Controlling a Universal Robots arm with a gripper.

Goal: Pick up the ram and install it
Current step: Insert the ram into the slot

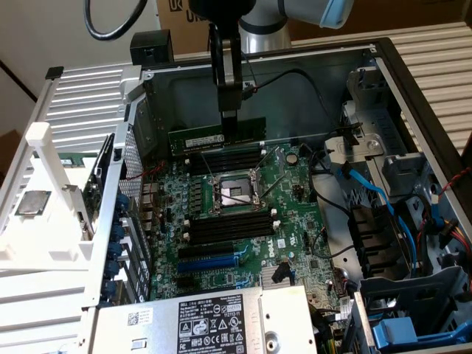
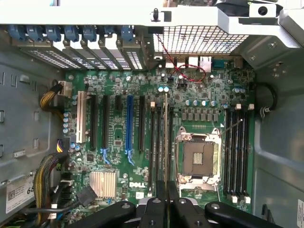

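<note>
My gripper (image 1: 229, 118) hangs straight down inside the open computer case, shut on the ram (image 1: 199, 139). The ram is a long green stick with a pale label, held level by the middle of its top edge, above the motherboard (image 1: 287, 214) and touching nothing. In the wrist view the ram (image 2: 165, 142) shows edge-on as a thin line running out from between the black fingers (image 2: 160, 202). There it lines up over the black memory slots (image 2: 155, 142) between the CPU socket (image 2: 197, 159) and the blue expansion slot (image 2: 128, 123).
A second bank of black memory slots (image 2: 237, 152) lies on the socket's other side. Blue and black cables (image 1: 369, 192) and drive bays crowd the exterior view's right. A power supply (image 1: 206, 321) sits at the front, and a grey cage with a blue latch on the right.
</note>
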